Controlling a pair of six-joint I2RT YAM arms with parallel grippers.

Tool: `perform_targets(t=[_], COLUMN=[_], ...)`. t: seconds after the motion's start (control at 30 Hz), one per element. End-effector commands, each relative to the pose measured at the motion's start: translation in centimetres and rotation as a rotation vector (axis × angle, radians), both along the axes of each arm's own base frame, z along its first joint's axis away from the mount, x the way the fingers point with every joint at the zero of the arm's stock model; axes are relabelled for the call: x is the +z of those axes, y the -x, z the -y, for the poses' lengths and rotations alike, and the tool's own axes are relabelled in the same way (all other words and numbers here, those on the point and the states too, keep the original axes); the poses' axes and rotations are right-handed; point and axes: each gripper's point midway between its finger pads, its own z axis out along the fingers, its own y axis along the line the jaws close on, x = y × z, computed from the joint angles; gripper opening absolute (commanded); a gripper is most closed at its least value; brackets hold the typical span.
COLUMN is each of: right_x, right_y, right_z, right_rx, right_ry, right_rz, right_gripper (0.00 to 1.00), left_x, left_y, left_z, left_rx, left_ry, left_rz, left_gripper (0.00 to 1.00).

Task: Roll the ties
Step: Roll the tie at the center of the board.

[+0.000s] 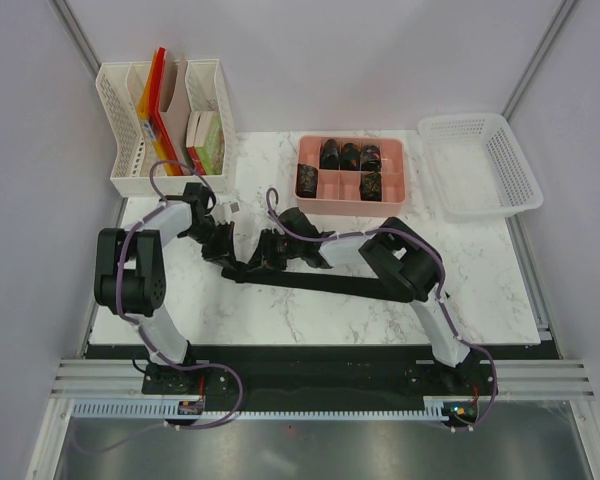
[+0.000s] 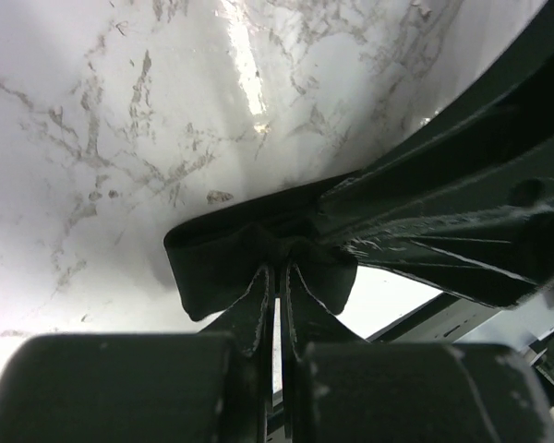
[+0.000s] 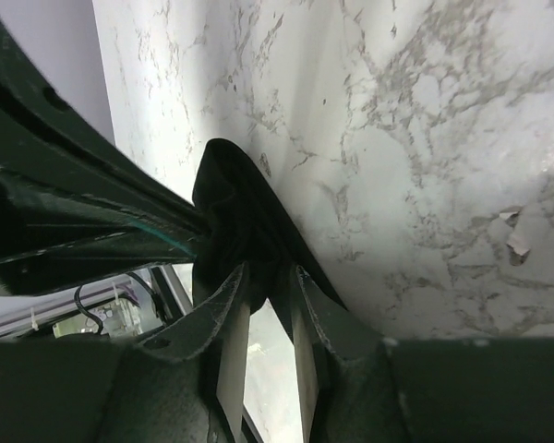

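Rolling has only begun on one tie (image 1: 325,284): its narrow end is bunched between the two tools, and the rest trails flat over the table (image 1: 280,320), back under the right arm. The left gripper (image 2: 279,277) is clenched on a fold of that end, and the right gripper (image 3: 268,275) is part open with the fabric between its tips. Next, I judge, one tool must turn the end over itself while the other keeps tension. Finished rolls (image 1: 350,156) sit in the pink tray (image 1: 352,207) beyond both
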Motion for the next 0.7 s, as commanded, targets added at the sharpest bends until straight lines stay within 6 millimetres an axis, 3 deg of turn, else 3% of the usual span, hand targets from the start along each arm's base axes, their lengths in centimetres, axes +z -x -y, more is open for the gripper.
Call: perform_targets(t=[0.0,0.13,0.3,0.4,0.53,0.67], right_x=[0.7,2.3,5.2,6.0,6.0,4.4], right_y=[-1.1,-1.7,-1.7,-1.6,-0.7,0.0], right_z=[0.6,0.7,0.3,0.6,0.3,-0.2], right_rx=[-0.004,0.007,0.025,0.011,0.024,0.031], right_ry=[-0.020,-0.039,-0.073,-0.065,-0.048,-0.024], right_rz=[0.021,0.045,0.067,0.072,0.061,0.032], right_gripper=[0.33,0.38,0.52,0.52,0.49,0.46], left_x=[-2.0,-2.4,-2.1,-2.1,-1.9,-1.9], left_y=[0.1,0.2,0.1,0.1,0.0,0.0], left_z=[-0.1,-0.2,-0.3,-0.3,-0.4,-0.4], left_rx=[-0.009,-0.005,0.003,0.006,0.008,0.007], left_ry=[-0.016,-0.030,-0.041,-0.044,-0.048,-0.050], left_rz=[-0.023,-0.027,-0.013,-0.011,-0.006,-0.003], left_gripper=[0.02,0.02,0.02,0.02,0.02,0.02])
